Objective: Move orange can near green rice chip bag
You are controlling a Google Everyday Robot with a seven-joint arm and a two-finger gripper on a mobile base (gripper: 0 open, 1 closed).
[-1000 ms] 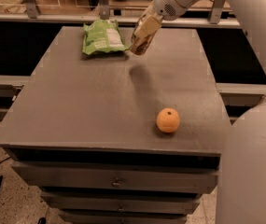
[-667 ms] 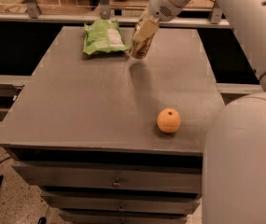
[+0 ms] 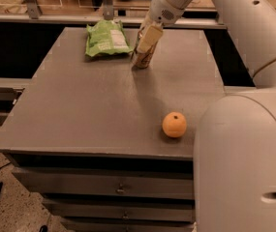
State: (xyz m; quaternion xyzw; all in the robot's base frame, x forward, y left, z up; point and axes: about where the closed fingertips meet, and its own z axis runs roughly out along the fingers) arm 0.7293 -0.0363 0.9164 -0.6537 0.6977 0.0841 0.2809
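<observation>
gripper (image 3: pixel 143 50) just right of the green rice chip bag (image 3: pixel 106 37) is clamped on the orange can (image 3: pixel 142 62), hiding most of it. Bag label's too tiny to read, and the arm (image 3: pixel 246 18) is cut off top and right.

Single view, set high on the robot's side, facing forward and steeply down across the table (image 3: pixel 79 120). Fairly near: the table top fills most of the frame, with its front edge and drawers (image 3: pixel 120 190) at the bottom and its far edge and a rail (image 3: pixel 55 17) at the top. The robot's own arm (image 3: pixel 244 158) sits large in the right foreground, reaching away from the lens. The hand (image 3: pixel 145 47) is at far centre, closed around the orange can (image 3: pixel 141 59), just right of the green rice chip bag (image 3: pixel 106 37).
</observation>
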